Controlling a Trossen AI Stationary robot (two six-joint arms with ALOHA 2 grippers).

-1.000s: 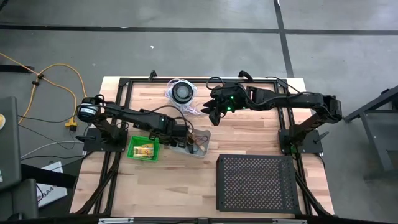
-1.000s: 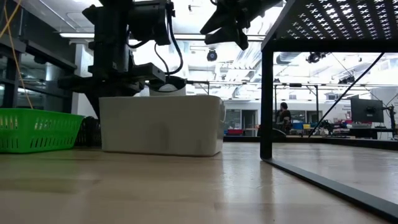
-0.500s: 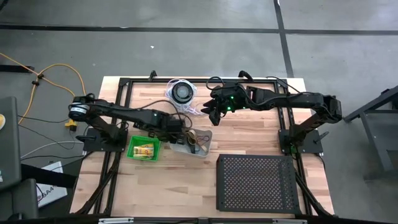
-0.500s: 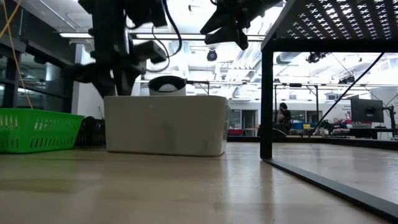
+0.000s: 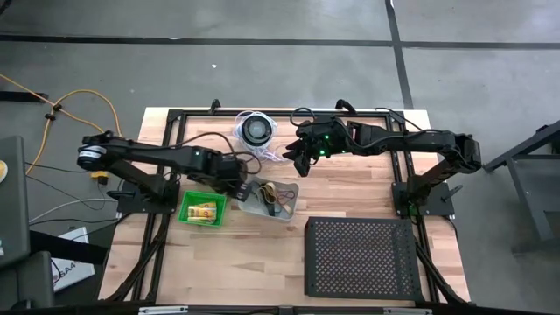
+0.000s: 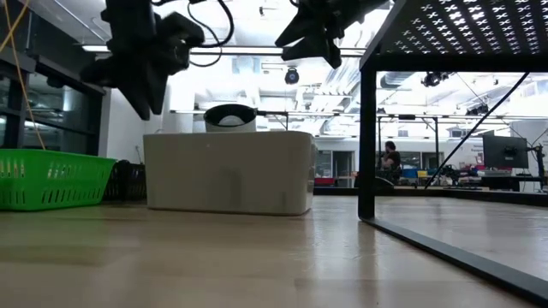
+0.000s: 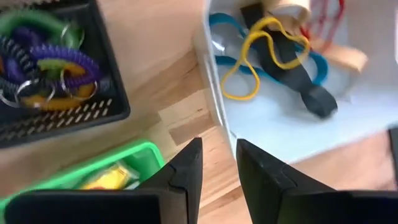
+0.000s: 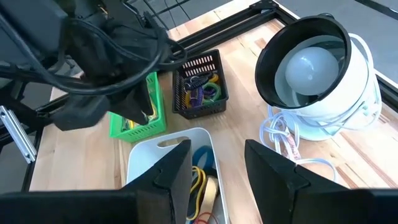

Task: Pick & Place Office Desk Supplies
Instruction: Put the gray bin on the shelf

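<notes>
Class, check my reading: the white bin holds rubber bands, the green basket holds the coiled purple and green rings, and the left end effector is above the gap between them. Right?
One error. The coiled rings lie in the black basket, not the green basket, which holds yellow packets; the left wrist view shows this. The white bin with rubber bands and the left end effector are as stated.

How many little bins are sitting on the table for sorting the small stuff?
3, close together: a green basket nearest the left arm's base, a small black basket of coiled rings behind it, and a white bin of rubber bands beside them. Others may be hidden.
</notes>
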